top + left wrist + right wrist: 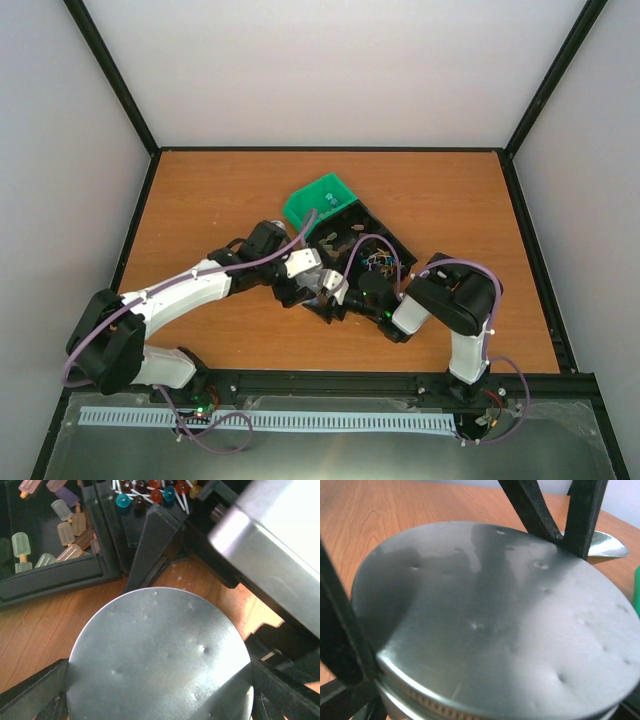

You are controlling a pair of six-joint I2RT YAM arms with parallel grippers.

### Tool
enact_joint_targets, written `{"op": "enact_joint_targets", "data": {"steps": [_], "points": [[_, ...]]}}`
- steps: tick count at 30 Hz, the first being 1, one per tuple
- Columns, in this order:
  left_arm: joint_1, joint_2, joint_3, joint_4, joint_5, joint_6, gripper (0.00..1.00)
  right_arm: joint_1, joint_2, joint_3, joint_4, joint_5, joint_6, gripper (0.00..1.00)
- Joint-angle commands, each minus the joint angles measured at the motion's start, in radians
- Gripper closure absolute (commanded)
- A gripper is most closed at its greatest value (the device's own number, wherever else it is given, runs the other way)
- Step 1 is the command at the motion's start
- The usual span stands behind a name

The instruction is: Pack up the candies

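A round silver tin [160, 655] with a flat lid [485, 610] fills both wrist views, standing on the wooden table in front of the black tray [385, 235]. My left gripper [160, 692] has a finger against the tin's rim on each side. My right gripper [485, 645] straddles the lid crosswise. Its left finger [340, 630] lies at the rim and its right finger is at the lid's far edge. The tin's inside is hidden. A few tiny bright specks, perhaps the candies, lie in the green bin [325, 200], too small to tell.
The tray holds pastel ice-lolly-shaped sweets [65, 530] and round lollipops [145, 492] in separate compartments. A shiny metal piece [607, 545] lies on the table beyond the tin. Both arms crowd the middle of the table [200, 200].
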Motion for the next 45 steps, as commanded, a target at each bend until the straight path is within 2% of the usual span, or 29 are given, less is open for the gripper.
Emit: {"op": "enact_joint_targets", "data": {"steps": [1,7,10,12,13,15,17,19,22,28,34,45], "points": [[-0.010,-0.016,-0.039,-0.178,0.091,0.154,0.24,0.000,0.021,-0.007,0.023,0.003,-0.028,0.16],[-0.004,-0.025,-0.050,-0.329,0.152,0.570,0.24,-0.029,0.012,-0.032,0.027,-0.086,-0.050,0.26],[0.014,0.008,-0.023,-0.366,0.156,0.674,0.25,-0.047,0.010,-0.026,0.016,-0.116,-0.066,0.28],[0.024,0.038,-0.002,-0.358,0.157,0.642,0.25,-0.056,0.009,-0.021,0.010,-0.109,-0.078,0.25],[0.027,0.047,0.005,-0.340,0.151,0.595,0.25,-0.058,0.008,-0.019,0.007,-0.095,-0.085,0.21],[0.033,0.060,0.006,-0.263,0.114,0.430,0.25,-0.058,0.005,-0.016,0.005,-0.062,-0.085,0.08],[0.034,0.058,0.005,-0.197,0.074,0.269,0.24,-0.057,-0.001,-0.019,0.008,-0.046,-0.062,0.00],[0.034,0.048,-0.003,-0.140,0.047,0.110,0.22,-0.052,-0.002,-0.019,0.009,-0.029,-0.019,0.00],[0.033,0.028,-0.027,-0.043,0.016,-0.007,0.21,-0.025,0.010,-0.022,0.009,0.008,0.023,0.00],[0.011,0.013,-0.058,0.006,-0.052,-0.039,0.21,0.017,0.080,0.006,0.029,0.089,0.051,0.00],[0.002,-0.013,-0.077,0.003,-0.058,-0.030,0.21,0.029,0.126,0.015,0.045,0.193,0.051,0.00],[0.002,-0.058,-0.103,-0.034,-0.086,0.030,0.21,0.027,0.078,-0.097,0.114,0.179,0.070,0.00]]}}
